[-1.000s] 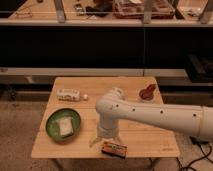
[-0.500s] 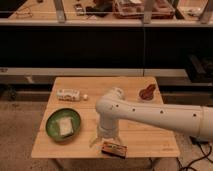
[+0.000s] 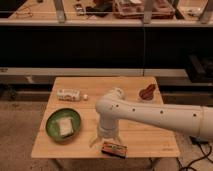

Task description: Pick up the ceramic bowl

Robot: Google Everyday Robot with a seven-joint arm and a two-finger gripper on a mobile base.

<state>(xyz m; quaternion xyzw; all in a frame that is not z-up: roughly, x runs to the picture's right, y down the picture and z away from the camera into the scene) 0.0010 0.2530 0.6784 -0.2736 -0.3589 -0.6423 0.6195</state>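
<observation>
The ceramic bowl (image 3: pixel 63 124) is round, green and glossy, with a pale squarish piece inside. It sits on the left front part of the wooden table (image 3: pixel 135 85). My white arm reaches in from the right and bends down over the table's front middle. My gripper (image 3: pixel 106 138) points down at the table, to the right of the bowl and apart from it, with nothing seen in it.
A small orange-and-dark packet (image 3: pixel 114 148) lies just in front of the gripper near the table's front edge. A lying plastic bottle (image 3: pixel 69 94) is behind the bowl. A brown object (image 3: pixel 147 92) sits at the back right. Dark shelving stands behind the table.
</observation>
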